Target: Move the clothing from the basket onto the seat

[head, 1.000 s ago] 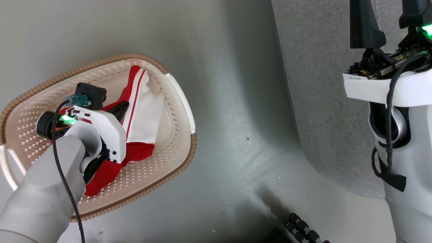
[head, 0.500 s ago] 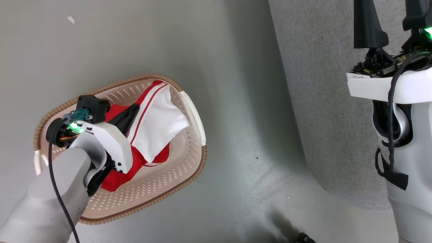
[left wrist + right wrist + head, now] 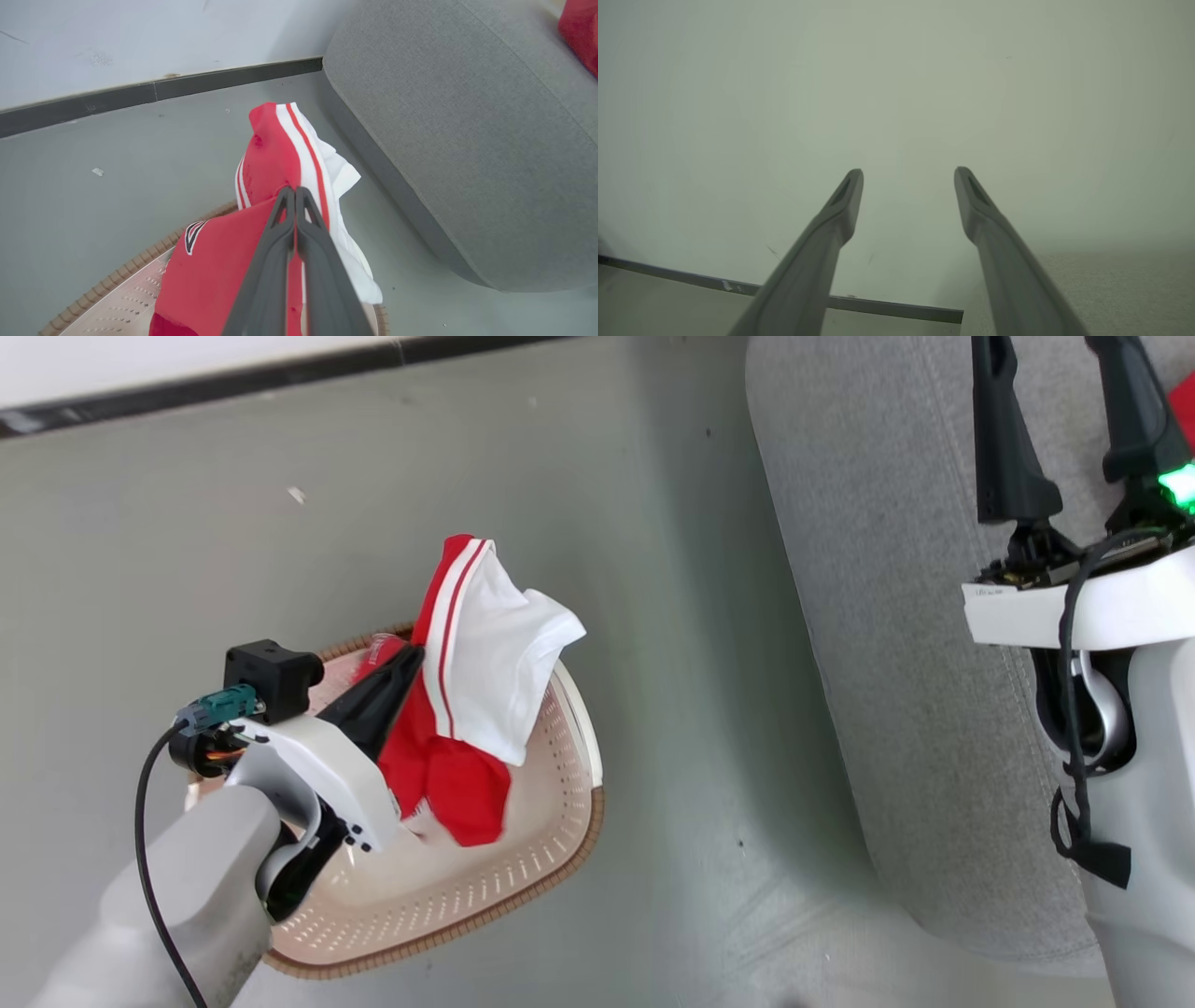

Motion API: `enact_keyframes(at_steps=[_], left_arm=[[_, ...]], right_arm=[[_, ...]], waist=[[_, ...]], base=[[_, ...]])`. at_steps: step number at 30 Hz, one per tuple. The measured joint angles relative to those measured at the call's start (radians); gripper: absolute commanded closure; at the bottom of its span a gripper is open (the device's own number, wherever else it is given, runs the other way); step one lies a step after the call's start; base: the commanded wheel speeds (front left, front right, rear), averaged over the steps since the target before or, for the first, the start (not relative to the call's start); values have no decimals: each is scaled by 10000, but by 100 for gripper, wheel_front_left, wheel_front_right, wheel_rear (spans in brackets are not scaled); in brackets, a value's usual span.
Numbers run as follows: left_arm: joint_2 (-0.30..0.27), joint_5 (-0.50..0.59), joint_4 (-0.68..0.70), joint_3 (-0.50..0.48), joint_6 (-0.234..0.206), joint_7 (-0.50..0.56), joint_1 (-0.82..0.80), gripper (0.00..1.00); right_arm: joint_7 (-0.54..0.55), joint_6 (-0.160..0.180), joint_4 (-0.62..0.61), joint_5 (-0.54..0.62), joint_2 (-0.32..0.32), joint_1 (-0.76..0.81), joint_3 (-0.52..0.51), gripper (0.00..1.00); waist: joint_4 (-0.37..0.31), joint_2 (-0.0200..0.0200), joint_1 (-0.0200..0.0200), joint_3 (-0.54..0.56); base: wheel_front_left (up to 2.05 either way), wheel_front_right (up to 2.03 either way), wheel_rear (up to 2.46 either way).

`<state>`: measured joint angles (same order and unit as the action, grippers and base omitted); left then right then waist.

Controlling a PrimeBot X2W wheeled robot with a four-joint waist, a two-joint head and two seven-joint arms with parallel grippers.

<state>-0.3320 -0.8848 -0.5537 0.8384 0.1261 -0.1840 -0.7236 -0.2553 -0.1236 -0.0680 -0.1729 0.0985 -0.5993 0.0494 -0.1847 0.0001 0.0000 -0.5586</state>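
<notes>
The red and white clothing (image 3: pixel 467 709) hangs bunched from the left gripper (image 3: pixel 295 193), whose two dark fingers are pressed together on a fold of the red cloth. Its lower end droops inside the basket (image 3: pixel 485 896), and a white flap sticks out past the rim on the sofa side. The basket sits on the grey floor (image 3: pixel 653 569), with the sofa (image 3: pixel 887 663) well apart to the robot's right. Another red piece (image 3: pixel 579 32) lies on the sofa. The right gripper (image 3: pixel 909 173) is up by the sofa, fingers spread wide, holding nothing.

From where I stand, the pinch looks thin: only a fold is caught, so a quick swing could let the cloth slide out and drop on the floor between the basket and the sofa. The trailing end could also catch the rim and drag or tip the light basket. Carried too low, it might snag on the sofa's rounded arm.
</notes>
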Motion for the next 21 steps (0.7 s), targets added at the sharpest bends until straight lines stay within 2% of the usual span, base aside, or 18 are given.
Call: enact_keyframes(at_steps=[19, 20, 21], left_arm=[[-58, -821, 1730, 69, 0, -351, 625, 100], [-98, -825, 1764, 23, 0, -376, 647, 95], [-138, -842, 1791, -27, 0, -376, 682, 67]], right_arm=[[0, 2, 562, -167, 470, 1422, -88, 0], [0, 0, 602, -211, 493, 1500, -88, 0], [0, 2, 648, -228, 510, 1567, -90, 0]], waist=[[627, 0, 0, 2110], [650, 0, 1, 2210], [673, 0, 0, 2313]], base=[[0, 0, 0], [0, 0, 0], [0, 0, 0]])
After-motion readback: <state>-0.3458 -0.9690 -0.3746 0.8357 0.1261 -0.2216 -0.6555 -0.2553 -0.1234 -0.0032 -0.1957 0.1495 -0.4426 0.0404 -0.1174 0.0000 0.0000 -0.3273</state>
